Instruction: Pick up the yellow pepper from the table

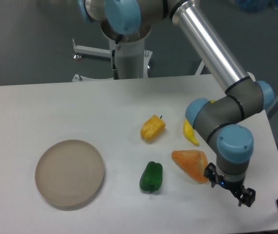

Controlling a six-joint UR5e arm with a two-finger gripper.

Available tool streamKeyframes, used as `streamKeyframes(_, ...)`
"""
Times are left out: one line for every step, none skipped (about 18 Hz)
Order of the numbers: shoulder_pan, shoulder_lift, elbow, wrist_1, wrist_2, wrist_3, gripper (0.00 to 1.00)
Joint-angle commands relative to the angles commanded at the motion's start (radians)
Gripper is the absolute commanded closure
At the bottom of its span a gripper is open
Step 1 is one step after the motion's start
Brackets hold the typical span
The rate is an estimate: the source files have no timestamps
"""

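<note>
While nothing is yet grasped, the bench [41, 105], a white top with rounded corners, carries the following from left to right. Item one: a round beige plate [69, 173], lying flat near the left front, bare, probably set out as a drop-off spot, though the task does not call for it. Item two: a green pepper [151, 176], lying just right of the plate, apart from it. Item three: the yellow pepper [153, 127], small and lumpy with a tiny dark stem, resting on its side near mid-bench, behind the green pepper and touching nothing; access from above looks free. Item four: an orange wedge-shaped piece [190, 165], lying close beside the arm's wrist. Item five: a yellow banana [190, 132], partly hidden behind the arm's elbow joint. Item six: the end effector [231, 188], low over the right front of the bench, well apart from the yellow pepper, fingers dark and small; they are spread wide apart. Judgement: approach not begun; the arm must travel left and back.
</note>
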Motion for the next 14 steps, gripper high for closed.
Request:
streamKeyframes(0.000,0.023,-0.028,-0.015,0.000,0.000,0.00)
streamKeyframes(0.000,0.044,-0.051,-0.038,0.000,0.000,0.00)
streamKeyframes(0.000,0.070,-0.077,-0.066,0.000,0.000,0.00)
streamKeyframes(0.000,0.101,-0.109,-0.090,-0.002,0.000,0.00)
streamKeyframes(0.001,0.133,-0.144,-0.107,-0.002,0.000,0.00)
streamKeyframes(0.003,0.165,-0.175,-0.123,-0.002,0.000,0.00)
streamKeyframes(0.003,0.196,-0.209,-0.144,-0.002,0.000,0.00)
streamKeyframes(0.003,0.228,-0.242,-0.170,-0.002,0.000,0.00)
streamKeyframes(0.005,0.262,-0.281,-0.190,-0.003,0.000,0.00)
streamKeyframes(0.006,0.294,-0.325,-0.196,-0.005,0.000,0.00)
streamKeyframes(0.008,0.325,-0.366,-0.196,-0.012,-0.002,0.00)
streamKeyframes(0.009,0.353,-0.405,-0.196,-0.024,-0.006,0.00)
streamKeyframes(0.009,0.374,-0.443,-0.196,-0.043,-0.024,0.00)
streamKeyframes(0.009,0.393,-0.480,-0.190,-0.061,-0.041,0.00)
